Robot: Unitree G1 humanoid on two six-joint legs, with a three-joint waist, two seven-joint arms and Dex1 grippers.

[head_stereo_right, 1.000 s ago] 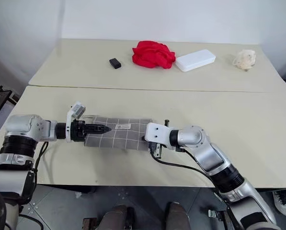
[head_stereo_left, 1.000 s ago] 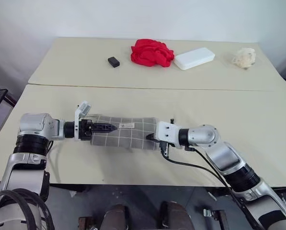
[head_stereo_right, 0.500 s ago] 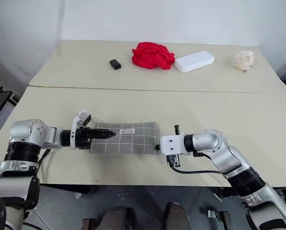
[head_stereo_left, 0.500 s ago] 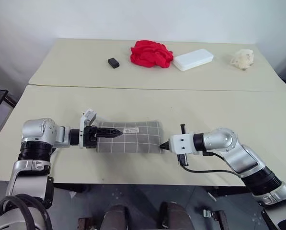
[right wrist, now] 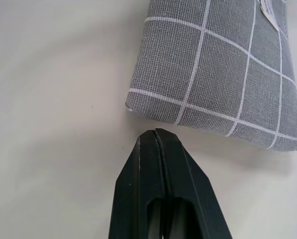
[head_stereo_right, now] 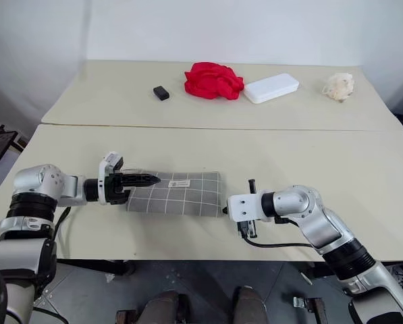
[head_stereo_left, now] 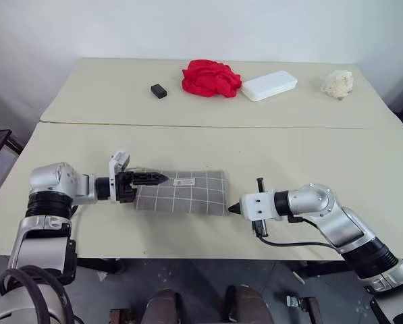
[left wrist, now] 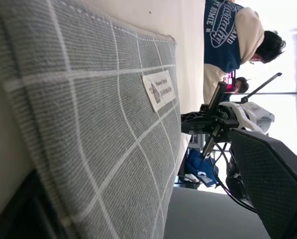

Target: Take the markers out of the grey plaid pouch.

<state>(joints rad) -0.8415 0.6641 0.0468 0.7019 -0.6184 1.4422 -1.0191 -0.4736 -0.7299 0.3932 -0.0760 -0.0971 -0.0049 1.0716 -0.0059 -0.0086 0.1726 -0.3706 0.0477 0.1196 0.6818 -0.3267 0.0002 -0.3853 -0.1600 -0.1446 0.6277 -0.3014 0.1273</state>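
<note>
On the near table, my left gripper [head_stereo_left: 150,179], spread wide, straddles the grey plaid pouch [head_stereo_left: 184,193] lying flat; just past its other end my right gripper [head_stereo_left: 233,209] is pressed together, empty. No markers out yet

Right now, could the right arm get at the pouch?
Probably yes: the right gripper, shut, sits just off the pouch's near end with bare table between them, though it must open to grasp.

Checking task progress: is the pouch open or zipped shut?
Cannot tell. The pouch lies flat on the table, its opening hidden, and no markers are visible outside it.
</note>
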